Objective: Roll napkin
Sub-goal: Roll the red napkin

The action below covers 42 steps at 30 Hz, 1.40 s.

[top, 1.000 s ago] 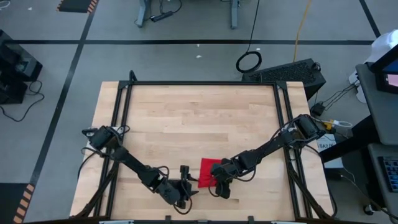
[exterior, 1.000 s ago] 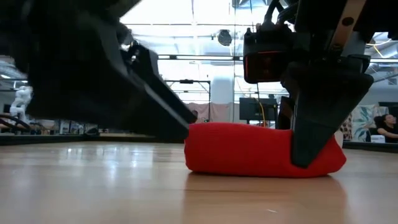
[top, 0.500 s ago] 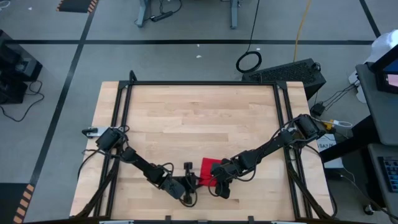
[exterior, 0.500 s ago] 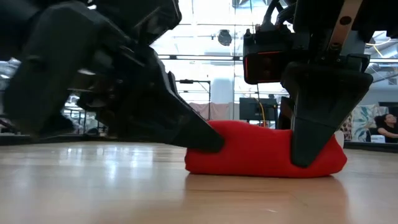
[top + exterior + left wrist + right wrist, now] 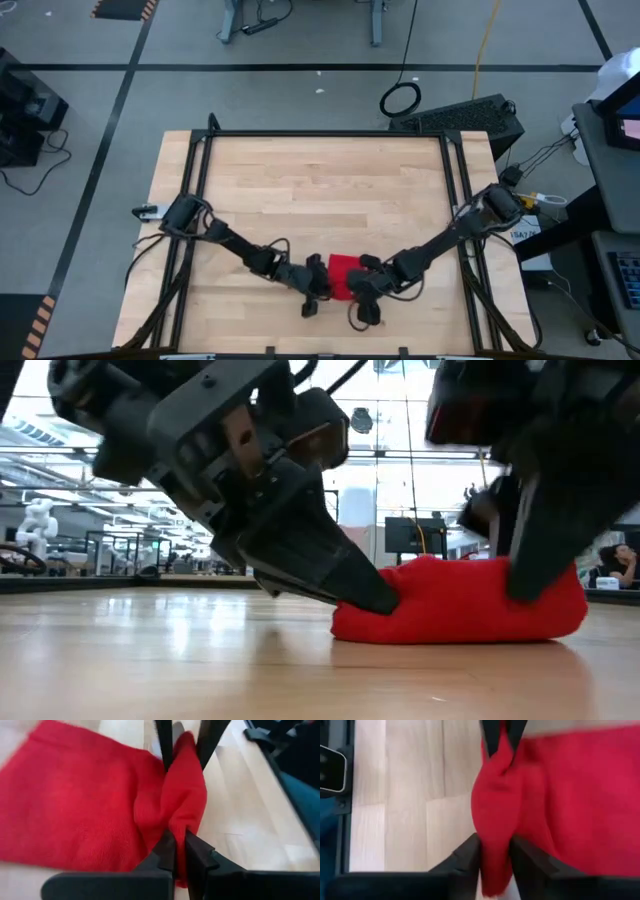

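Since 1 s ago the left arm swung in from the table's near edge toward centre and its fingers closed; the napkin (image 5: 343, 276) slid a little toward 3 o'clock.

High view: napkin mostly covered by both grippers, only a red patch shows, near the table's (image 5: 320, 190) 6 o'clock edge. Left gripper (image 5: 322, 285) at its 9 o'clock side, right gripper (image 5: 357, 290) at its 3 o'clock side. Pale wood table in a black frame, grey floor w/ cables around.

Low view: napkin (image 5: 460, 605) a low red mound on the wood; arms blur and cut off at the top. Bright hall behind, a person far off at 3 o'clock.

Left wrist view: left gripper (image 5: 179, 851) fingers narrow, pinching a raised fold of napkin (image 5: 75, 810); the other arm's fingers let go of the same fold farther along.

Right wrist view: right gripper (image 5: 495, 855) fingers part open, letting go of a thick red fold (image 5: 560, 795).
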Motion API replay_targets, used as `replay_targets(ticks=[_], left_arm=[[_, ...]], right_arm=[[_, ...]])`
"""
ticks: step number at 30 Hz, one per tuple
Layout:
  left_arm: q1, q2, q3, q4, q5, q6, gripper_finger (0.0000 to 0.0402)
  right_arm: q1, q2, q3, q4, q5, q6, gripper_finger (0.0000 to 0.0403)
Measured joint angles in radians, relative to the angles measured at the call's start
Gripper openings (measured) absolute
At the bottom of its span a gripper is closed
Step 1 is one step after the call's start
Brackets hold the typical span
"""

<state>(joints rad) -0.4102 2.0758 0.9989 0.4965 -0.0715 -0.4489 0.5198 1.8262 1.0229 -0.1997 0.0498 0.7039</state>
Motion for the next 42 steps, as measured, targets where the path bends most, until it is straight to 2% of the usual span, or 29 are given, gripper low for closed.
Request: replay_targets(ticks=[5, 8, 10, 17, 20, 25, 35, 42], left_arm=[[0.055, 0.0, 0.0, 0.0, 0.159, -0.133, 0.0017], [0.084, -0.002, 0.001, -0.002, 0.236, -0.185, 0.0016], [0.098, -0.003, 0.002, -0.004, 0.267, -0.2, 0.0016], [0.123, -0.003, 0.003, -0.033, 0.322, -0.24, 0.0016], [0.128, -0.003, 0.003, -0.034, 0.329, -0.257, 0.0015], [0.132, -0.003, 0.002, -0.042, 0.336, -0.283, 0.0015], [0.132, -0.001, 0.001, -0.06, 0.348, -0.277, 0.0015], [0.131, -0.001, 0.0, -0.066, 0.358, -0.27, 0.0019]], right_arm=[[0.109, -0.098, 0.001, -0.081, 0.278, -0.045, 0.0144], [0.208, -0.105, 0.001, -0.048, 0.457, -0.081, 0.0166], [0.264, -0.073, 0.003, -0.009, 0.557, -0.115, 0.018], [0.336, 0.104, 0.003, 0.119, 0.751, -0.262, 0.0221], [0.335, 0.159, 0.003, 0.144, 0.788, -0.306, 0.0223], [0.311, 0.174, 0.003, 0.141, 0.822, -0.278, 0.0219], [0.296, 0.174, 0.004, 0.171, 0.822, -0.347, 0.0212], [0.264, 0.174, 0.004, 0.168, 0.83, -0.339, 0.0212]])
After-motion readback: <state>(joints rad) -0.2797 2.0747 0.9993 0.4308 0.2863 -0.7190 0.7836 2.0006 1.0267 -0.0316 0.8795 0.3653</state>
